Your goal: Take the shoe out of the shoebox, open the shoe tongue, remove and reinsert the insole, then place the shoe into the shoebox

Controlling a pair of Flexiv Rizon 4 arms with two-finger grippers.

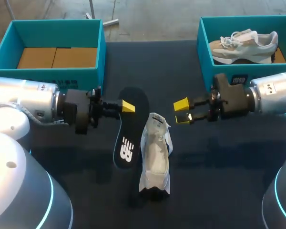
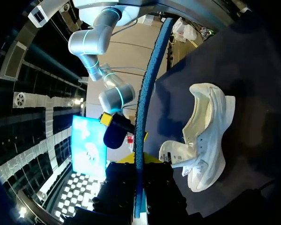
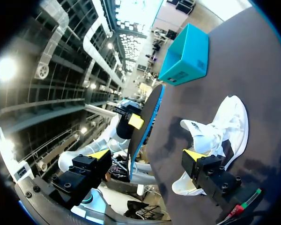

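A white shoe lies on the dark counter, nearest the robot. Just beside it, the left end effector clamps a black insole between its fingers. The right end effector hangs near the shoe with its fingers spread wide, holding nothing. At the far edge stand two teal boxes: the left box lined with cardboard, the right box holding a second shoe.
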